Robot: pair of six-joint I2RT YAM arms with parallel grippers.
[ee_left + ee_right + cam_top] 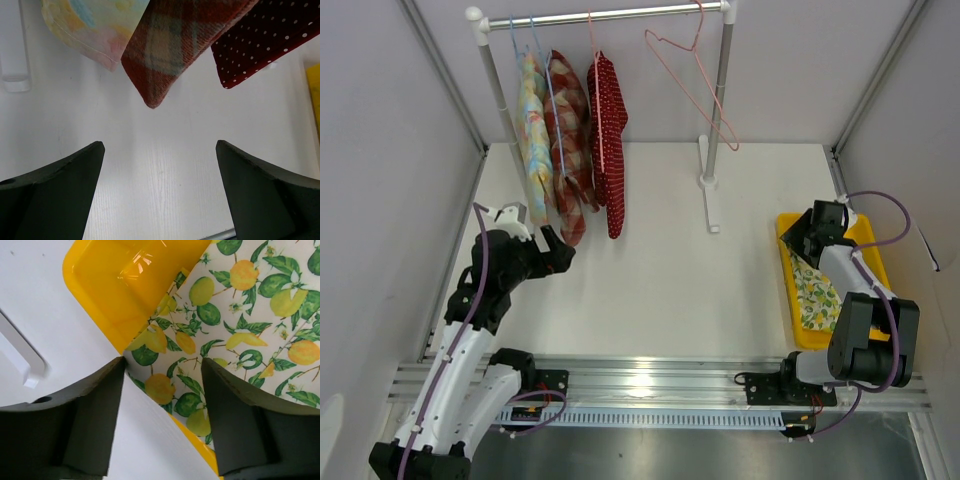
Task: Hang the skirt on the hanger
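Observation:
The lemon-print skirt point(815, 295) lies in a yellow tray point(865, 235) at the right; in the right wrist view the skirt point(240, 315) drapes over the tray's edge. My right gripper point(798, 240) is open just above the skirt's edge at the tray rim, its jaws straddling cloth and rim point(162, 362). The pink hanger point(692, 85) hangs from the rail at the back right. My left gripper point(558, 250) is open and empty, well above the table point(160, 145) below the hung garments.
A rail point(605, 15) on white posts holds a pastel floral garment point(532, 130), a plaid garment point(570, 140) and a red dotted garment point(608, 130) on light-blue and pink hangers. A white stand post point(712, 150) stands left of the tray. Grey walls close both sides.

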